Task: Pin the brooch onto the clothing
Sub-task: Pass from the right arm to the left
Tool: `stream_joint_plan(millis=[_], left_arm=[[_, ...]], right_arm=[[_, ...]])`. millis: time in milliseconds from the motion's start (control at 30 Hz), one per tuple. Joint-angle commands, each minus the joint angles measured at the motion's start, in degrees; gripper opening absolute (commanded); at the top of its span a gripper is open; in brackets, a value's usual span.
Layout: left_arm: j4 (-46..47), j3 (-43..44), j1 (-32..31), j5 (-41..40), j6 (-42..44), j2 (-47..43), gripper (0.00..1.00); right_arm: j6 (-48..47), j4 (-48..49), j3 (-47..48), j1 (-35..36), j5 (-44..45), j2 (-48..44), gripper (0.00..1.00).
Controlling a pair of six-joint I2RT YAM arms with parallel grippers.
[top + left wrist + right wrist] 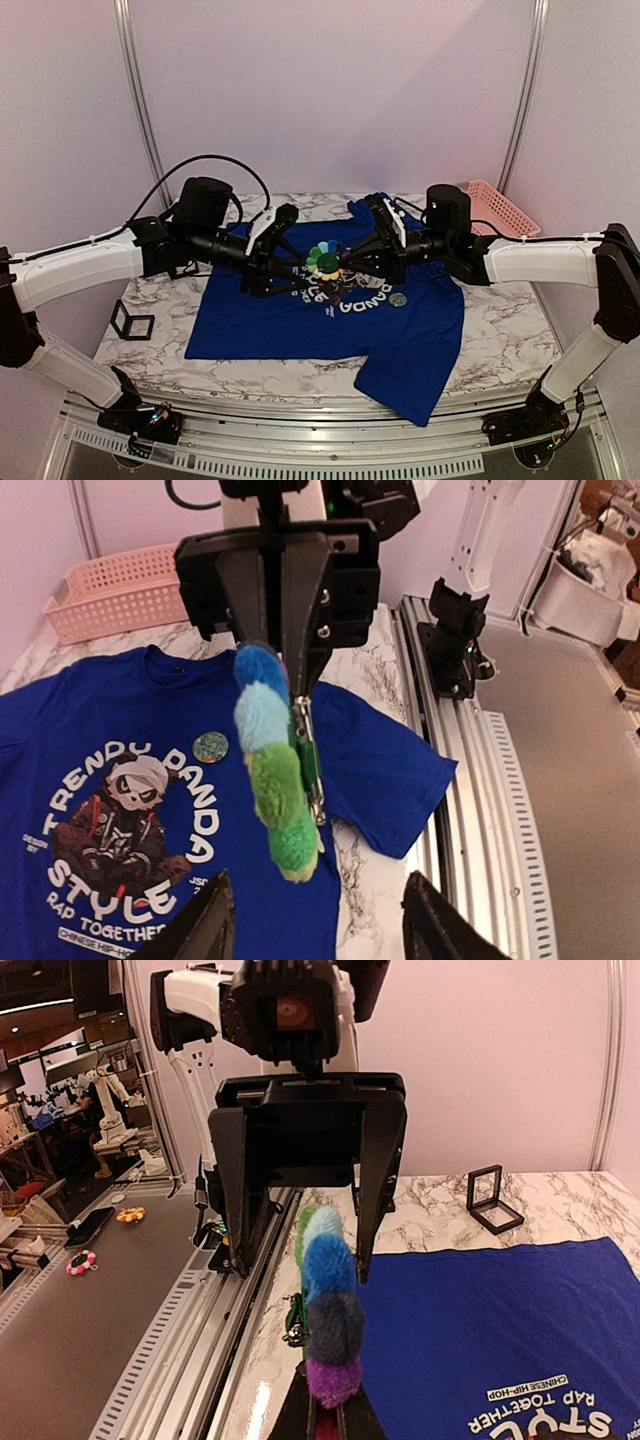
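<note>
"While both arms hang over the table [505,340], how does the brooch [322,260] read?"

"Small flower. Fuzzy petals in blue, pale blue, green and purple. Metal pin on the back."

"Location?"

"Centre of the overhead frame, in the air above the white lettering on the clothing [405,340], a blue T-shirt lying flat."

"Claw condition?"

"Right gripper [290,680]: clamped on the brooch, reaching in from the right. Left gripper [305,1260]: just left of the brooch, facing it, fingers spread, clear of the petals."
</note>
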Motion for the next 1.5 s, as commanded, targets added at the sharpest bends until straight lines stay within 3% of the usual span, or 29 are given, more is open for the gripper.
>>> stream_joint_plan(millis=[0, 533, 667, 867, 1000, 1100, 1233, 1367, 1467], left_arm=[[2.5, 1.9, -0.4, 1.0, -7.8, -0.4, 0.47], [8.6, -0.1, -2.4, -3.5, -16.4, -0.5, 0.17], [9.3, -1.1, -3.1, -4.6, -18.3, 0.3, 0.00], [9.7, -3.2, -3.0, -10.7, -27.0, 0.9, 0.00], [9.9, -4.3, -3.0, -15.4, -29.4, 1.0, 0.00], [9.9, -4.1, -3.0, -20.9, -27.6, 1.1, 0.00], [10.7, -4.0, -2.9, -26.1, -24.5, 2.1, 0.00], [16.3, -5.3, -2.9, -27.8, -26.4, 3.3, 0.00], [20.1, -6.4, -3.0, -27.0, -28.1, 3.9, 0.00]], right_arm=[[-8.7, -5.1, 3.9, -0.4, -2.3, 2.1, 0.00], [-7.3, -0.8, 3.7, -0.4, -4.7, 3.7, 0.00], [-3.8, 3.3, 3.2, -0.4, -5.0, 4.9, 0.00], [7.9, 12.6, 0.0, -2.0, -0.4, 8.3, 0.05], [15.2, 17.7, -2.7, -3.2, 3.6, 9.9, 0.22], [15.3, 17.4, -2.9, -3.4, 6.1, 10.4, 0.40], [16.1, 16.8, -2.8, -4.2, 8.0, 11.9, 0.55], [20.8, 22.3, -5.2, -5.1, 10.2, 12.5, 0.86], [27.0, 28.1, -5.5, -5.2, 11.5, 13.8, 0.89]])
